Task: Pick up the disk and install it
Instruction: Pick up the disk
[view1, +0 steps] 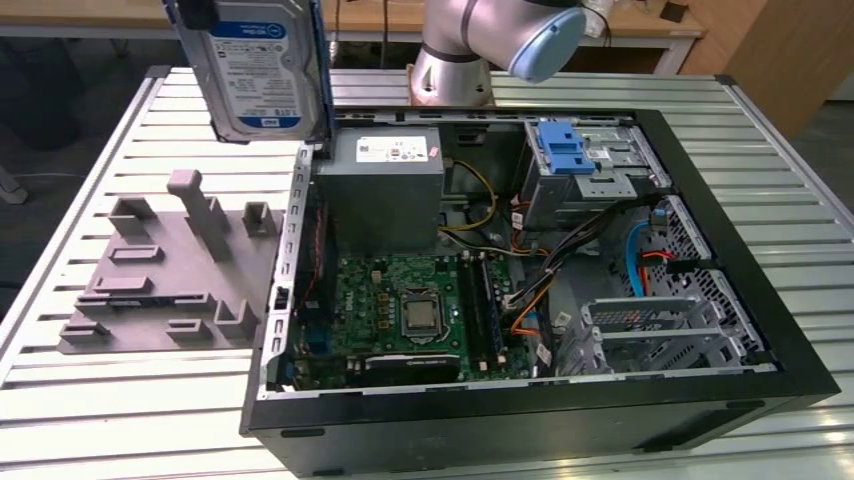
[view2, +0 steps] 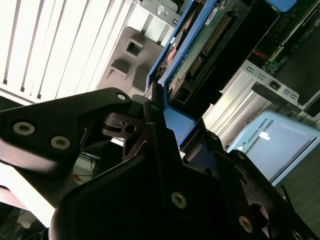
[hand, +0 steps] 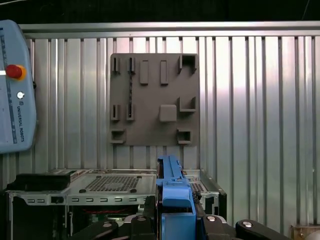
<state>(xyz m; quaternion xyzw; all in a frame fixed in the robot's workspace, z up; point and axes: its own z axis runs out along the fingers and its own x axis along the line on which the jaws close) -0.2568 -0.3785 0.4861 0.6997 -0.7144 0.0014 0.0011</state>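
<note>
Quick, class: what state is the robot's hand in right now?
Hand: closed, holding the disk by its blue carrier.

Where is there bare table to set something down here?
Bare slats of the metal table lie between the grey plastic fixture plate and the camera-side edge, and beside the open black computer case on the exterior view's right. Inside the case it is crowded. The blue-framed silver metal disk is held aloft.
</note>
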